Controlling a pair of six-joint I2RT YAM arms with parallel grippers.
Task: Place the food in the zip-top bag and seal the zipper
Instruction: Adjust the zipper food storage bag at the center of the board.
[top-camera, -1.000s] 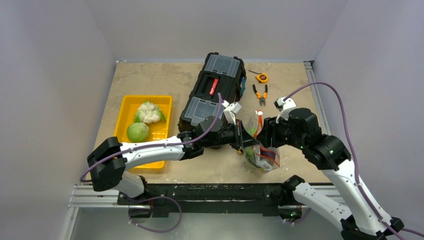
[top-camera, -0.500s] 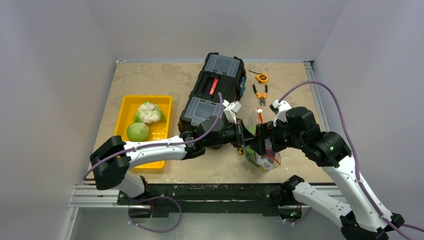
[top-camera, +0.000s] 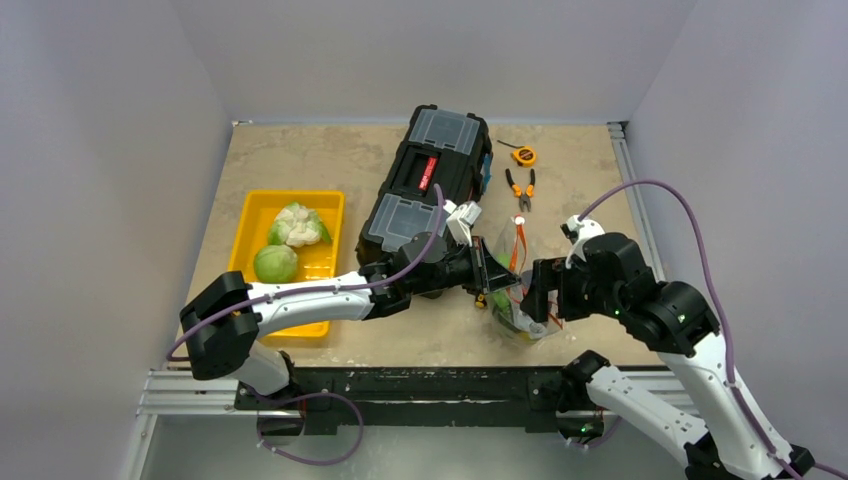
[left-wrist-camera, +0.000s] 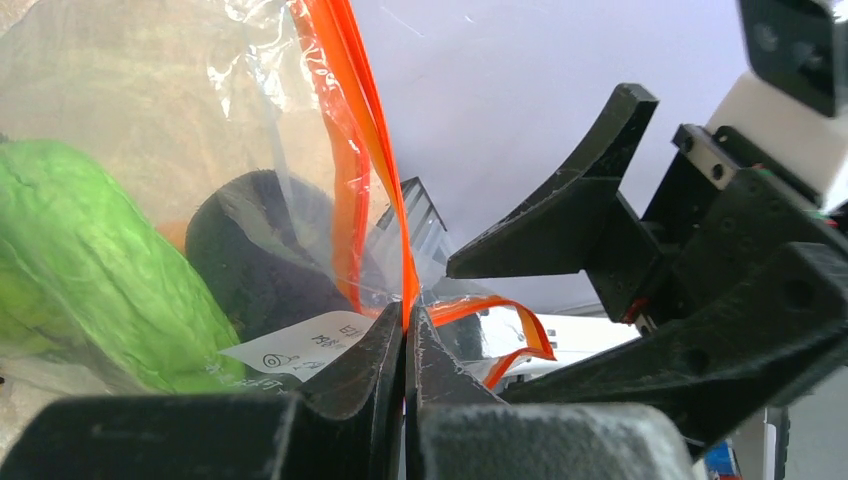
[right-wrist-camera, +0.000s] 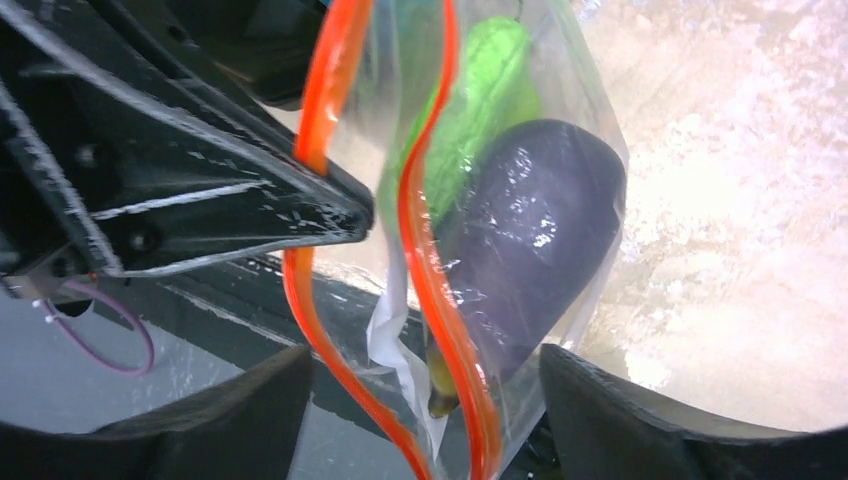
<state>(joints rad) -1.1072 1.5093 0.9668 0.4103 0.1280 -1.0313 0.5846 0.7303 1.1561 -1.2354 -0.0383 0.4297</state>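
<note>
Left gripper (left-wrist-camera: 405, 325): jaws closed on the zipper (left-wrist-camera: 345, 130), holding the zip-top bag (top-camera: 522, 312) up near the front edge of the table (top-camera: 300, 160). Right gripper (right-wrist-camera: 420, 370): jaws spread wide, bag hanging between them. Contents: purple eggplant (right-wrist-camera: 540, 240), green piece (right-wrist-camera: 485, 80)

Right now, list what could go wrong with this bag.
The left gripper pinches only a sliver of the zipper; the loaded zip-top bag may slip free.
The right gripper is open astride the bag, its strips apart; closing could catch the eggplant, not the strip.
Cauliflower and cabbage sit in the yellow tray; sealing now would leave them out.
</note>
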